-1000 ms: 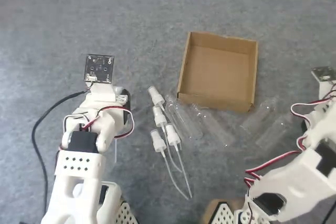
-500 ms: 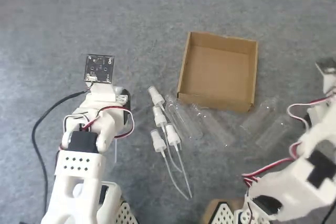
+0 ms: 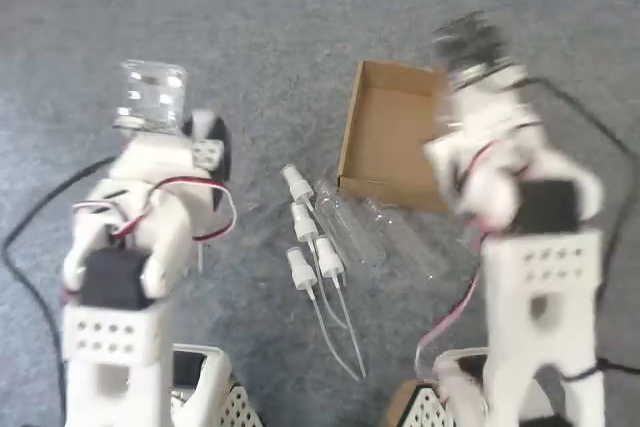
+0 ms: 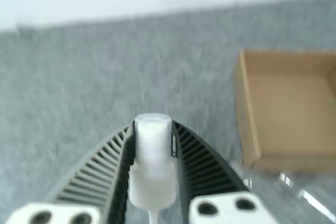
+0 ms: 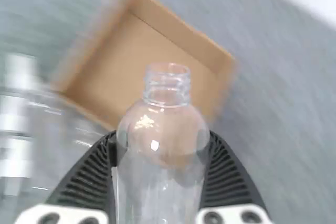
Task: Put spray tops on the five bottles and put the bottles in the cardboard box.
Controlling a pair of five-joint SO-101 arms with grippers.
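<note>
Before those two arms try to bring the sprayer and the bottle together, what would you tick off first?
1. Left gripper shut on a spray top: ok.
2. Right gripper shut on a bottle: ok.
3. Bottle's neck open, nothing on it: ok.
4. Spray top brought to that neck: not ok, the two are far apart.
5. Cardboard box upright, open side up: ok.
6. Four other spray tops lying loose, ungripped: ok.
</note>
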